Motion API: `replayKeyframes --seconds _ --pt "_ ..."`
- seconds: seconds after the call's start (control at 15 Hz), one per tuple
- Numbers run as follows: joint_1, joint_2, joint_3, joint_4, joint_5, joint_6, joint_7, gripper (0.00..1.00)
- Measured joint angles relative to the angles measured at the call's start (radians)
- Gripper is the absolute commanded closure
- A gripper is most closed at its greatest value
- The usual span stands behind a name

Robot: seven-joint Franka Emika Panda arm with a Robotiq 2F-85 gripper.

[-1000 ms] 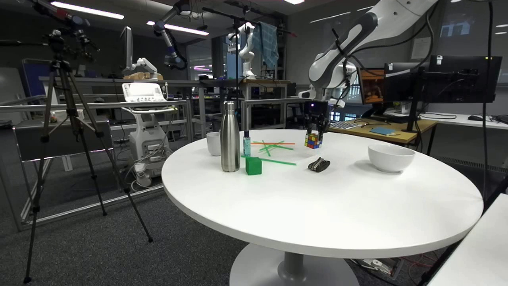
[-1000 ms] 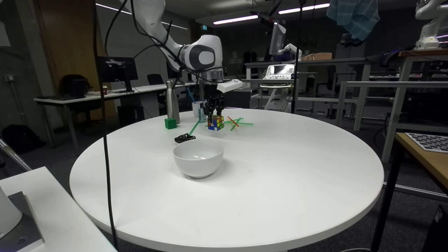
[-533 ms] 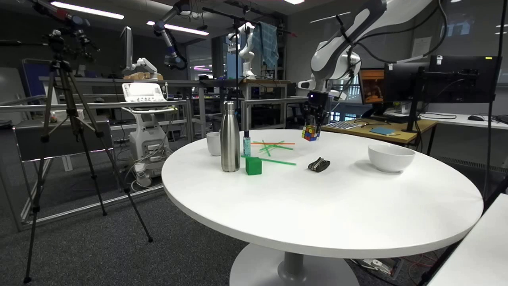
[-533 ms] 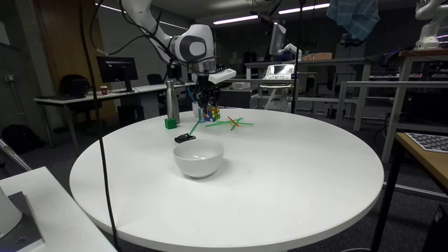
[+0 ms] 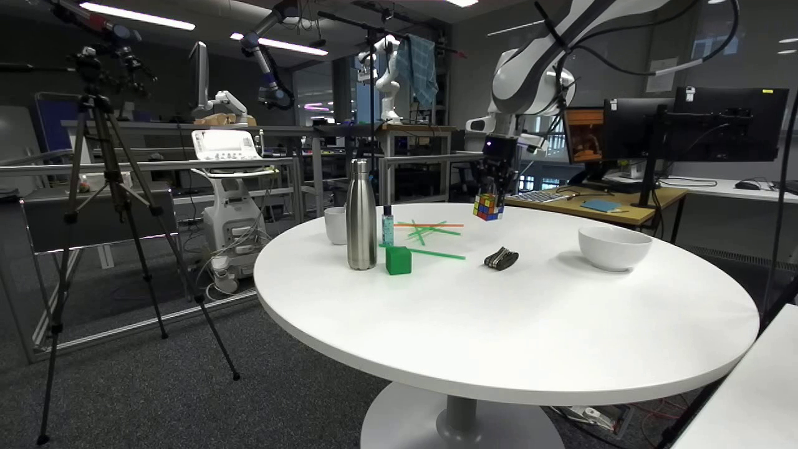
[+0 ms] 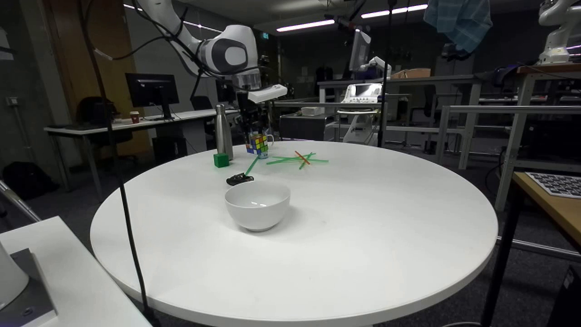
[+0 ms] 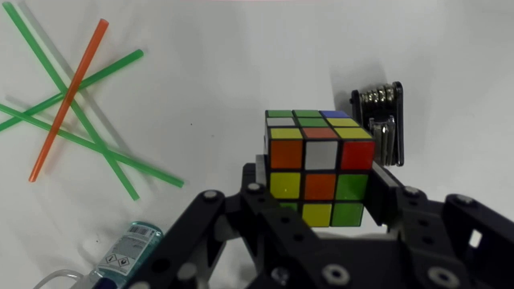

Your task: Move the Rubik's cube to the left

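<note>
The Rubik's cube (image 7: 320, 186), with orange, yellow, green, white and red squares, fills the space between both fingers of my gripper (image 7: 320, 172) in the wrist view. One dark finger (image 7: 387, 192) presses its right side, and part of the lower left corner is covered by the opposite finger. In both exterior views the cube (image 5: 488, 207) (image 6: 258, 144) hangs beneath the gripper (image 5: 492, 190) (image 6: 254, 131), held a little above the white table.
A dark folding tool (image 7: 379, 124), green and orange straws (image 7: 76, 86) and a teal bottle (image 7: 130, 251) lie around below. A steel bottle (image 5: 361, 218), green block (image 5: 398, 260), white mug (image 5: 335, 226) and white bowl (image 5: 614, 247) also stand on the table (image 5: 530, 324).
The cube has risen from nearer the tabletop, carried by my gripper. In an exterior view it has also shifted left, from beside the straws to in front of the teal bottle. Table objects stayed put.
</note>
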Motion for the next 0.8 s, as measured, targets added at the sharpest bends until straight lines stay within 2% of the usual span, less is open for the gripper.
replayKeyframes --seconds 0.4,0.8 --pt "0.058 -0.067 0.000 -0.082 -0.049 0.001 0.129 0.67" --pt "0.124 -0.080 -0.001 -0.095 -0.180 0.001 0.359 0.67"
